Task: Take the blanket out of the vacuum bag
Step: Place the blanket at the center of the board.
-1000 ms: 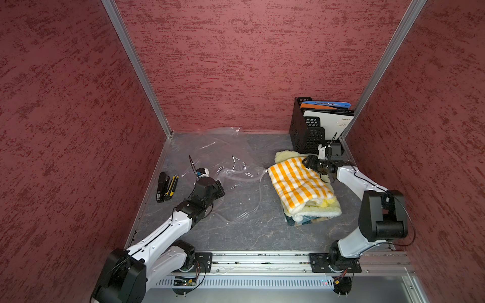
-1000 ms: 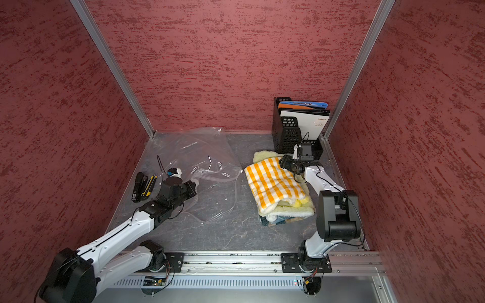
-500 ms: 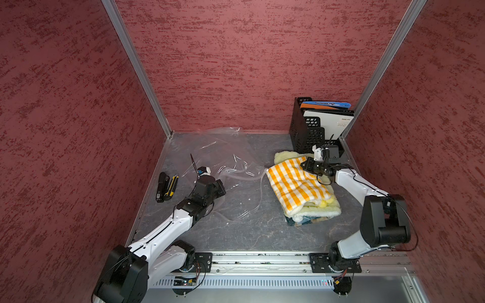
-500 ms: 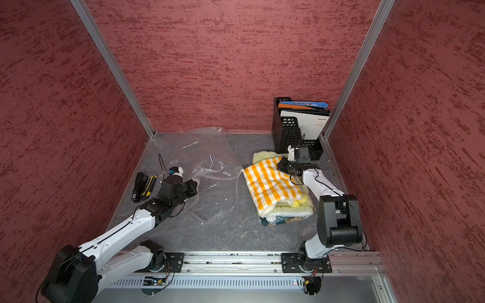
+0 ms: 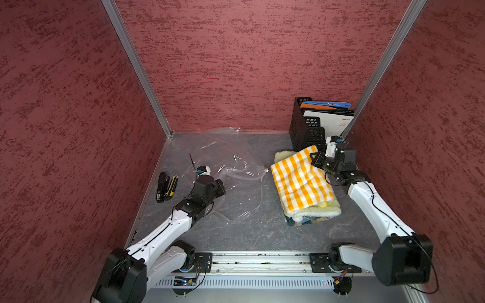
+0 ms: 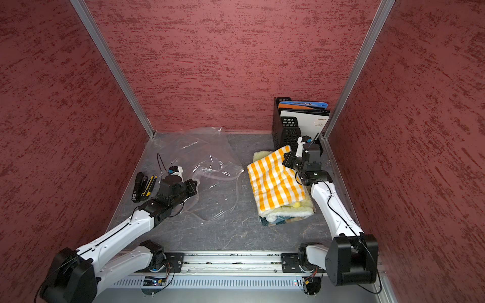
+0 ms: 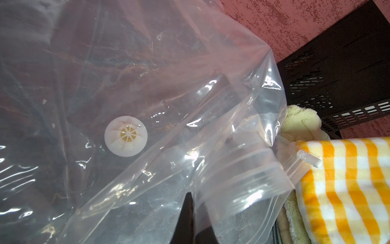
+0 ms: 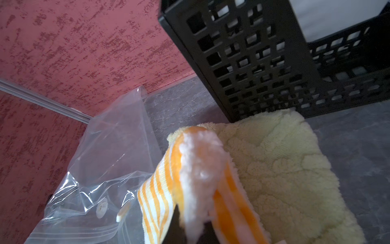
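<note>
Blanket [image 5: 299, 183], orange check: folded on the bench [image 5: 249, 236], wholly outside the vacuum bag [image 5: 223, 154], just beside its mouth. Right jaws closed on one raised corner, seemingly to draw it clear. Bag: empty, slack; left jaws closed on its film, apparently anchoring it.

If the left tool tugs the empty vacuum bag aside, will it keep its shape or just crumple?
Probably floppy: the vacuum bag lies crumpled in loose folds, so it should sag and bunch rather than keep shape. Likely light and slippery: it is thin, glossy clear film on the smooth table. Its valve looks stiff and might catch.
</note>
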